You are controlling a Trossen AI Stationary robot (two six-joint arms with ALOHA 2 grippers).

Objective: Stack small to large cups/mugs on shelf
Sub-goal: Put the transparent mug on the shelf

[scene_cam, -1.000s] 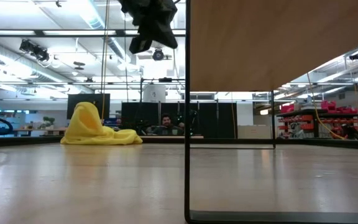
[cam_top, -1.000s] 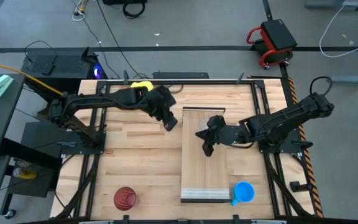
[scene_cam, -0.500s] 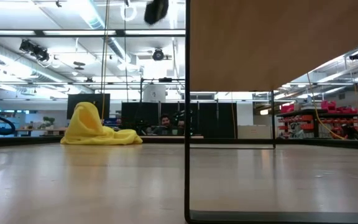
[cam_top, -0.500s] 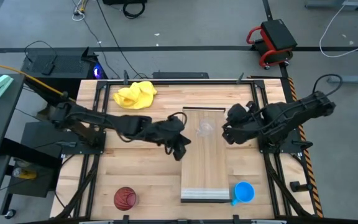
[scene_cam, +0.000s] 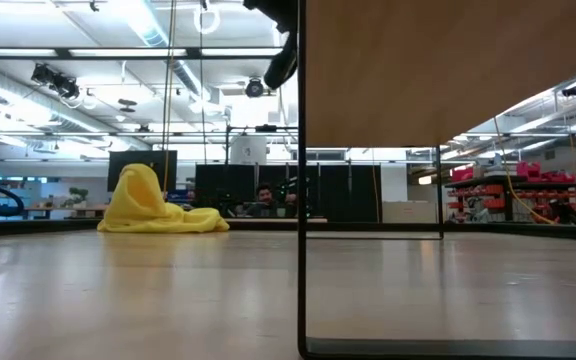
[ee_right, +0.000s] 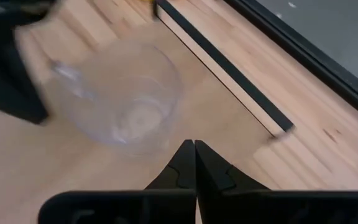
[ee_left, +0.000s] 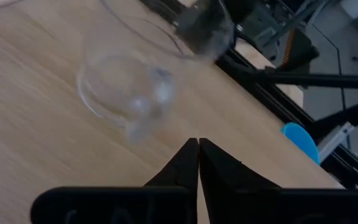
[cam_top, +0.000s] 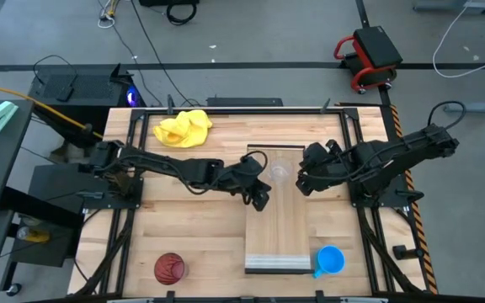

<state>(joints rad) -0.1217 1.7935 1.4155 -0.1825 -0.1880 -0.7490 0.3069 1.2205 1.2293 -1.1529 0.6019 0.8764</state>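
the small clear cup (cam_top: pixel 278 172) sits on the shelf (cam_top: pixel 277 227), near its far end. it looks upright, with its open mouth up. the left gripper (cam_top: pixel 259 199) is at the shelf's left edge, and the right gripper (cam_top: pixel 303 181) is just on the cup's other side. the cup lies between them, and the right one looks a bit nearer. both have their fingers pressed together and hold nothing. the blue mug (cam_top: pixel 330 260) and the red cup (cam_top: pixel 169 268) wait down on the table, well apart from both.
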